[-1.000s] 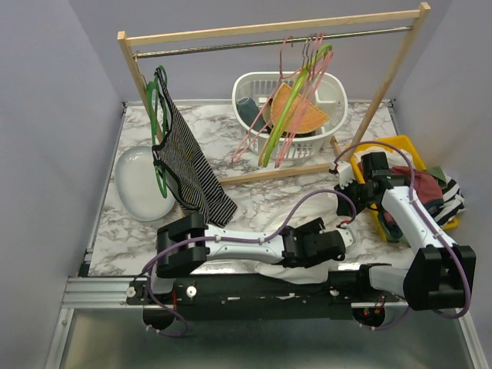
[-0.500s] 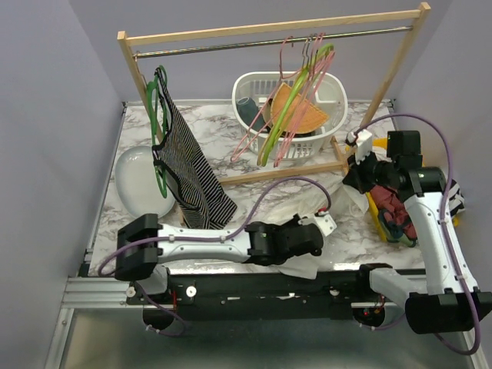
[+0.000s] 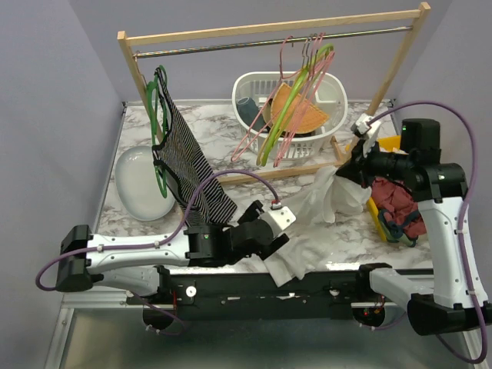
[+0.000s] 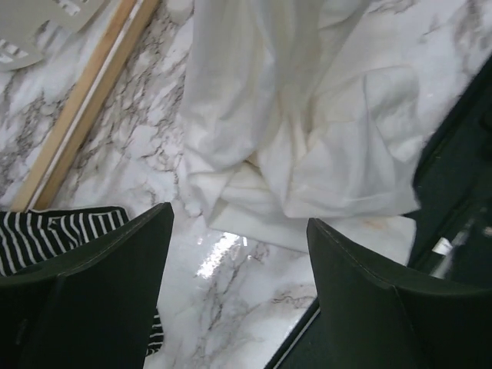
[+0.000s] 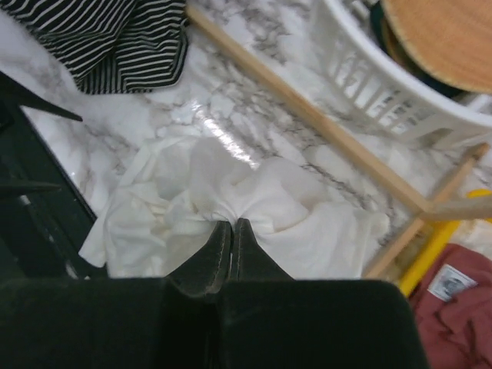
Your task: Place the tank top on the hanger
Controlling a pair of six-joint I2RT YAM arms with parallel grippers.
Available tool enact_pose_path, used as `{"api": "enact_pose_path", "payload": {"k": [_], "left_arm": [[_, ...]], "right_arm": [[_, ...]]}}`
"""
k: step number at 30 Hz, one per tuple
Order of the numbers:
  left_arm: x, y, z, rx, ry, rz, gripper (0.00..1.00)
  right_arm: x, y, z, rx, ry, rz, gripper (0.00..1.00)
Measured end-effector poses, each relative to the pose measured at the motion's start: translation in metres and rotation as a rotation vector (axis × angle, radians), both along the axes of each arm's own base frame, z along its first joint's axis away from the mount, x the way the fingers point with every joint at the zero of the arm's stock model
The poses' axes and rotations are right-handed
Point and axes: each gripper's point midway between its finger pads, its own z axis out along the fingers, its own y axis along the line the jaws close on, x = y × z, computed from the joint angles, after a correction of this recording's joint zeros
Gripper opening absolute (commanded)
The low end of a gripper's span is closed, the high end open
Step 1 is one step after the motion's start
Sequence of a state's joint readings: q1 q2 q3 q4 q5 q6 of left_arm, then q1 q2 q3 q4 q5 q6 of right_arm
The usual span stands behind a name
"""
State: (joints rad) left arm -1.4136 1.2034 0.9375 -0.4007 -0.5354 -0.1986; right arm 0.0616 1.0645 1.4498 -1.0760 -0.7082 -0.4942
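The white tank top (image 3: 321, 201) hangs bunched from my right gripper (image 3: 350, 172), which is shut on a pinch of its fabric above the table's right side. Its lower part trails over the marble to the front edge (image 3: 296, 261). In the right wrist view the fingertips (image 5: 231, 224) are pressed together with the cloth (image 5: 300, 211) gathered at them. My left gripper (image 3: 278, 223) stands open and holds nothing, well above the marble just left of the cloth (image 4: 307, 138); its fingers (image 4: 92, 284) frame bare table. The pink hanger (image 3: 282, 58) hangs on the rail among other hangers.
A striped garment (image 3: 188, 173) hangs on a dark green hanger at the left. A white basket (image 3: 288, 115) stands behind the rack's wooden base bar (image 3: 269, 173). A yellow bin of red and dark clothes (image 3: 400, 207) is at the right, and a white dish (image 3: 138, 184) at the left.
My right gripper has risen and moved back, lifting the tank top off the table. The left arm has drawn back to the left, away from the cloth, and its gripper stands open.
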Motion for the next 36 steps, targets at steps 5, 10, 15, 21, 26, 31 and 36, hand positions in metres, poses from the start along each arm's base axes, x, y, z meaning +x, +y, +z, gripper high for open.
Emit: {"api": "enact_pose_path", "payload": {"k": [5, 10, 15, 21, 26, 31, 36], "left_arm": [[-0.020, 0.005, 0.035, -0.154, 0.047, -0.096, 0.85], [-0.032, 0.014, 0.069, -0.303, 0.055, -0.146, 0.89], [-0.037, 0.025, 0.060, -0.366, 0.090, -0.136, 0.90], [-0.045, 0.024, 0.027, -0.394, 0.175, -0.115, 0.90], [-0.050, 0.006, 0.025, -0.440, 0.214, -0.131, 0.89], [-0.054, -0.020, 0.004, -0.379, 0.232, -0.173, 0.89], [-0.065, -0.049, -0.019, -0.254, 0.194, -0.259, 0.90]], "right_arm": [[-0.031, 0.041, -0.068, -0.006, 0.217, 0.196, 0.01], [-0.053, 0.071, -0.091, -0.027, 0.323, 0.361, 0.02], [-0.050, 0.097, -0.092, -0.025, 0.367, 0.454, 0.32], [-0.058, 0.123, -0.125, -0.059, 0.479, 0.546, 0.52], [-0.055, 0.119, -0.127, -0.065, 0.462, 0.552, 0.64], [-0.040, 0.082, -0.105, -0.011, 0.338, 0.428, 0.77], [-0.047, 0.042, -0.106, -0.006, 0.223, 0.280, 0.87]]}}
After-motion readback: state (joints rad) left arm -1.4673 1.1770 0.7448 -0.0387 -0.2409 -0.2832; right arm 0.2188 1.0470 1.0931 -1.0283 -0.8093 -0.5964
